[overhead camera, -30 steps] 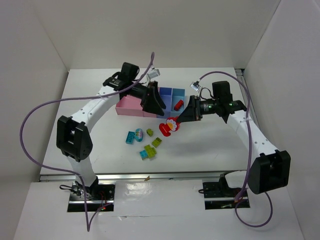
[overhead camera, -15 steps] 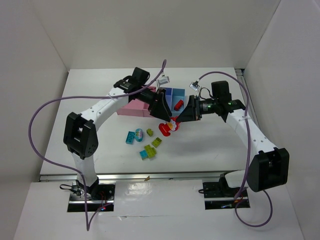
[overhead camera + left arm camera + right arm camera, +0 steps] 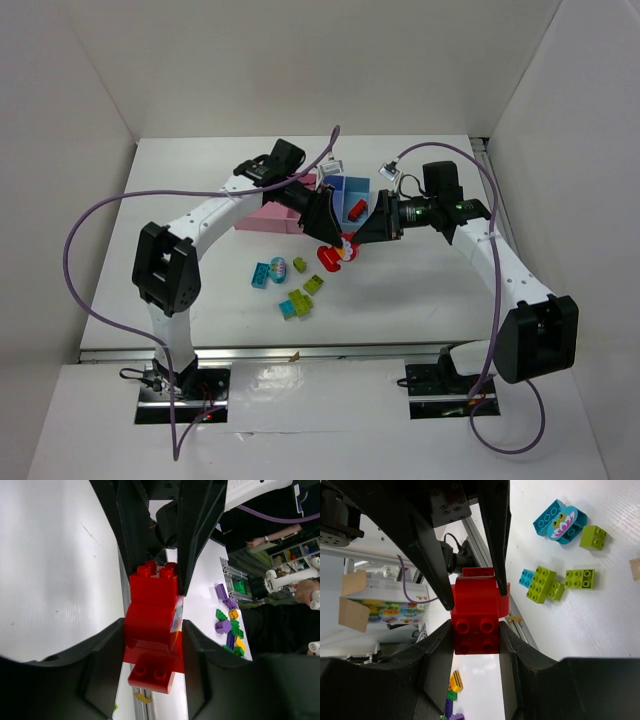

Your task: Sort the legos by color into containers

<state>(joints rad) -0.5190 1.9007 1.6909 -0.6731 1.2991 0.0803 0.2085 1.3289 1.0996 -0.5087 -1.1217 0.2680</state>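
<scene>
The step in hand looks like separating a red lego stack (image 3: 334, 254) before sorting it: both arms meet over the middle of the table (image 3: 430, 300), just on the near side of the containers (image 3: 258, 218), and each one has an end of the stack. The right gripper (image 3: 476, 630) is clenched on the studded red block. The left gripper (image 3: 153, 630) has its jaws pressed against the sides of the rounded red part, so I judge it is grasping too. The next move calls for a pull or a twist in opposite directions, with both grips firm, and then each red piece must go into the compartment for red. One red brick (image 3: 357, 209) already lies in a blue compartment. The other loose legos (image 3: 300, 296) – teal and lime – wait on the near left. Hard to make out: how many pieces the stack has, whether it touches the table, and what is inside the compartments behind the left arm.
</scene>
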